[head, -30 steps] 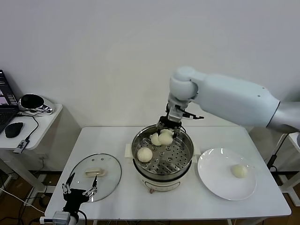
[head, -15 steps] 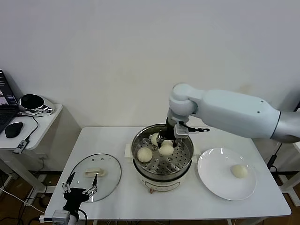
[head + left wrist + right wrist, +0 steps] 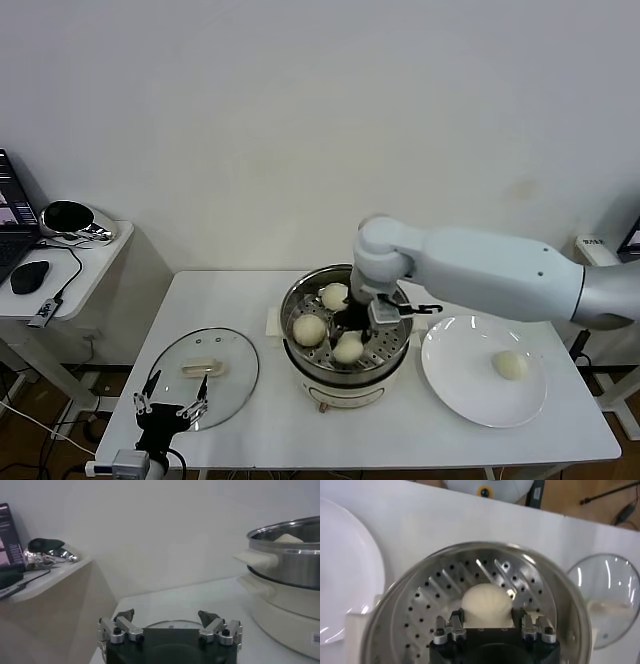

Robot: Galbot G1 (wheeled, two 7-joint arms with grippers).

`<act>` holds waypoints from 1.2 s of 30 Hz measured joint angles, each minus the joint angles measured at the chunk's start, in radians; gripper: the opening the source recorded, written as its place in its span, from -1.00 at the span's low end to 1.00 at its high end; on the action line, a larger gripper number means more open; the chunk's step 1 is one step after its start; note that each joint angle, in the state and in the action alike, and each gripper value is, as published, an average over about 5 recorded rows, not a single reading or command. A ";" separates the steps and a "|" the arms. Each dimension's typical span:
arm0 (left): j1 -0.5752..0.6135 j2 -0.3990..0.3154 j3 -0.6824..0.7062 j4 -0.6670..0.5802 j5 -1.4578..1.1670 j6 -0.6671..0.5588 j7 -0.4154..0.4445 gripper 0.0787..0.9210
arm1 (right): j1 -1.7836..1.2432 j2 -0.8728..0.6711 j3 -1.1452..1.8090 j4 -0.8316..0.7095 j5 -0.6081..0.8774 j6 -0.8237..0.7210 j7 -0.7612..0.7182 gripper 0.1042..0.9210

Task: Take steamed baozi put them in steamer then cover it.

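Far left: a side table carrying a laptop, a black mouse and a shiny dark object. On the white tabletop, toward its left front: the cover, lying flat, cream handle up. Just at the front edge beside it, the left gripper, parked low, jaws spread wide and holding nothing; from its wrist camera, both fingertips well apart over the glass rim. In the middle: the steamer, uncovered, with two steamed baozi on the perforated tray — one at the back, one at the left — and a third above the tray at the front. Over that front bun, the right gripper, reaching down inside the pot, jaws narrowed around the bun on both sides, as seen from the right wrist; bun still held, being lowered to the tray. To the right: a white plate, just beside the steamer, with the fourth bun lying on it.
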 measured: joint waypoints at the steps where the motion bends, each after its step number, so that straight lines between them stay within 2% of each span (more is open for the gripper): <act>1: -0.001 0.000 0.000 0.000 -0.001 0.000 0.000 0.77 | -0.004 0.002 -0.001 -0.001 -0.002 0.001 0.002 0.18; 9: -0.003 0.004 -0.002 0.001 -0.006 0.002 0.001 0.77 | -0.022 0.005 -0.008 -0.014 -0.017 -0.006 0.019 0.21; 17: -0.003 0.005 -0.001 0.002 -0.006 0.003 0.003 0.77 | -0.001 -0.016 0.004 -0.002 0.010 -0.043 0.037 0.68; 23: 0.002 0.010 0.001 0.000 -0.007 0.005 0.004 0.77 | 0.045 -0.067 0.043 0.003 0.085 -0.111 0.014 0.76; 29: 0.003 0.021 0.008 -0.006 -0.011 0.014 0.008 0.77 | 0.097 -0.165 0.061 -0.008 0.243 -0.273 -0.004 0.76; 36: 0.004 0.035 0.022 -0.015 -0.024 0.027 0.020 0.77 | 0.094 -0.327 0.122 -0.013 0.377 -0.570 -0.035 0.76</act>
